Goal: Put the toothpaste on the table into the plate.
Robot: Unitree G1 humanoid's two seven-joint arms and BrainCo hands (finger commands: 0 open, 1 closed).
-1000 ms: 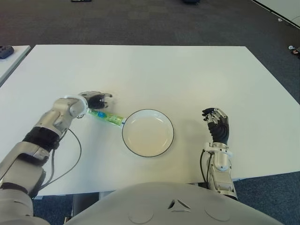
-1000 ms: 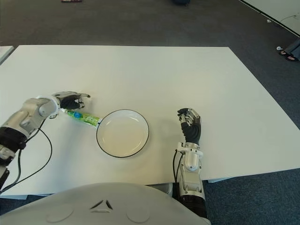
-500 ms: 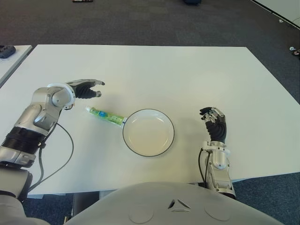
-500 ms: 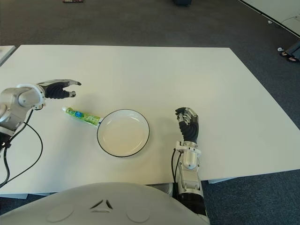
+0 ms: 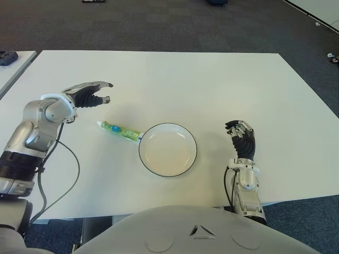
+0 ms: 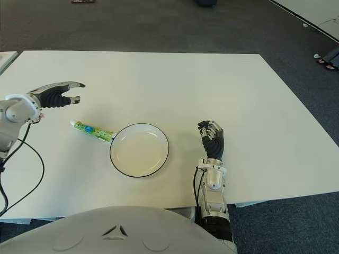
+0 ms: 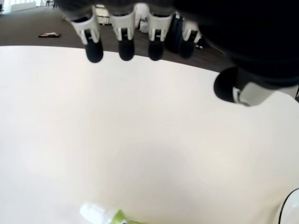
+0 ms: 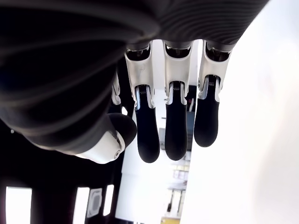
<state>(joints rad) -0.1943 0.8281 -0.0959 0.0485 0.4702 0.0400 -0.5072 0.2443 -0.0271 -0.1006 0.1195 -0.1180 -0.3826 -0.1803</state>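
Toothpaste point(image 5: 119, 130), a small green tube, lies flat on the white bench point(image 5: 212, 84), its far end touching or just beside the rim of a round white plate point(image 5: 193, 159) with a dark edge; I cannot tell whether that end overlaps the rim. None of the tube sits inside the plate, so the task looks undone. The left hand point(image 5: 87, 94) hangs above the bench, near the tube's cap end but clear of it, fingers spread wide and holding nothing. The right hand point(image 5: 241, 138) shows to the right of the plate, empty, fingers loosely bent.

The risks from here, as I judge them: the tube is thin and lies flat, so fingers closing on it may slide over it or pinch only the cap. A push along its length could shove the plate sideways. Dragging instead of lifting could catch the tube against the rim.
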